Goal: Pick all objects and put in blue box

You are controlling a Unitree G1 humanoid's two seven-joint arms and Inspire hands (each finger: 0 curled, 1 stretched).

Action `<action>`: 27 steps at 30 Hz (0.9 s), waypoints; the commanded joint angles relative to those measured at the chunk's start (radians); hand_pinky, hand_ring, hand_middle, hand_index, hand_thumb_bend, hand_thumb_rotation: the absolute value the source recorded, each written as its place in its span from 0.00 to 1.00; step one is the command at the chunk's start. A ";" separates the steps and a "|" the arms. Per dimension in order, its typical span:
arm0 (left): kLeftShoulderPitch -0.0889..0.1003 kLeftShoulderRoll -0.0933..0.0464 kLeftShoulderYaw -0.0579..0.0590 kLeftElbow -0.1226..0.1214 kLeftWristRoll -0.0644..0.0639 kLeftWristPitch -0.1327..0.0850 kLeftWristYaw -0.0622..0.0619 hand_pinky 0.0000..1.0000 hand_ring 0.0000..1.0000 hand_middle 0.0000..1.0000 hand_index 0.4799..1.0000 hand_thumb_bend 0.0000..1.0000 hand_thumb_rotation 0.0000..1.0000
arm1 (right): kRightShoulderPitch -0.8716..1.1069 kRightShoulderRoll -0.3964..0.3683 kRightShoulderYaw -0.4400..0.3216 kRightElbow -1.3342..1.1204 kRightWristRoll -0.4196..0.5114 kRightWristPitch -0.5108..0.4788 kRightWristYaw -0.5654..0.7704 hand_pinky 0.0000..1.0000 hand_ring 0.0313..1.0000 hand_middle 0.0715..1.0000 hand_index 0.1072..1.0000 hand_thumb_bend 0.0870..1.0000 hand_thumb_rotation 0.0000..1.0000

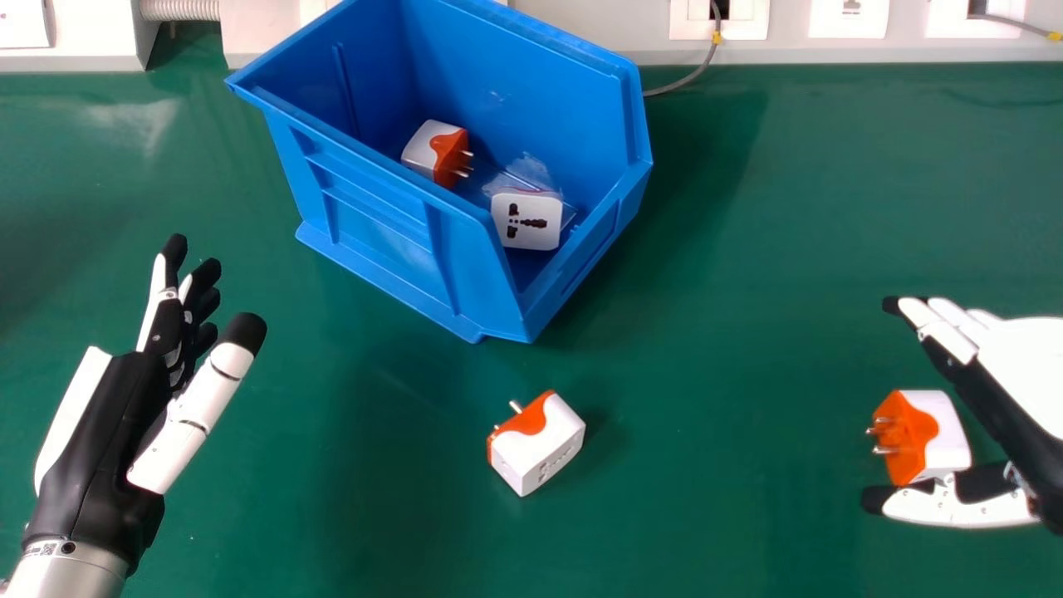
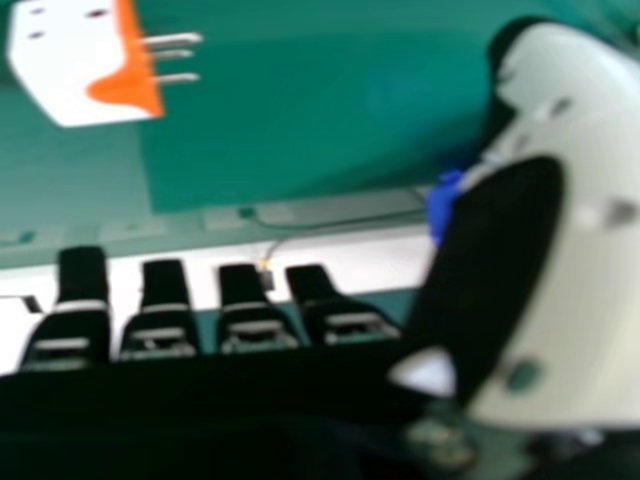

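My right hand (image 1: 1009, 357) stands open at the right, its fingers beyond an orange-and-white adapter (image 1: 942, 436) and its thumb on the near side. In the right hand view the adapter (image 2: 75, 60) lies apart from my hand (image 2: 240, 320), prongs showing. A second adapter (image 1: 540, 444) rests on the green table between the hands. The blue box (image 1: 374, 237) holds an orange-and-white adapter (image 1: 433, 151) and a white one with its socket face up (image 1: 528, 220). My left hand (image 1: 108, 432) is open at the left, holding nothing.
The green table (image 1: 731, 515) runs back to a pale wall panel (image 1: 581, 29) with sockets. A grey cable (image 1: 693, 76) hangs down behind the box's right side. Clear plastic (image 1: 531, 172) lies inside the box.
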 commanded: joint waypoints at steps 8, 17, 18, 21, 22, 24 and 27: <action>-0.004 0.012 0.018 -0.013 0.008 -0.028 0.005 1.00 1.00 1.00 0.99 0.59 0.79 | -0.143 -0.106 0.071 0.148 -0.001 -0.050 0.052 0.86 0.94 0.96 0.95 0.53 0.43; -0.003 0.013 0.021 -0.006 0.007 -0.040 0.004 1.00 1.00 1.00 1.00 0.59 0.80 | -0.213 -0.184 0.141 0.261 -0.018 -0.081 0.089 0.88 0.95 0.97 0.94 0.52 0.42; -0.004 0.014 0.022 -0.005 0.007 -0.041 0.004 1.00 1.00 1.00 1.00 0.59 0.80 | -0.220 -0.193 0.147 0.273 -0.017 -0.084 0.099 0.88 0.95 0.97 0.94 0.52 0.42; -0.006 0.014 0.022 0.000 0.006 -0.044 0.002 1.00 1.00 1.00 1.00 0.59 0.80 | -0.238 -0.211 0.163 0.295 -0.015 -0.089 0.121 0.89 0.96 0.97 0.95 0.51 0.42; -0.005 0.015 0.023 -0.002 0.004 -0.043 0.001 1.00 1.00 1.00 1.00 0.59 0.80 | -0.244 -0.215 0.168 0.302 -0.015 -0.090 0.127 0.90 0.96 0.98 0.95 0.51 0.42; -0.006 0.016 0.023 0.000 0.003 -0.045 -0.001 1.00 1.00 1.00 1.00 0.59 0.80 | -0.252 -0.219 0.176 0.313 -0.015 -0.093 0.133 0.91 0.97 0.98 0.95 0.50 0.42; -0.010 0.018 0.025 0.011 0.004 -0.050 -0.002 1.00 1.00 1.00 1.00 0.59 0.80 | -0.265 -0.229 0.192 0.331 -0.020 -0.100 0.137 0.92 0.97 0.98 0.96 0.50 0.42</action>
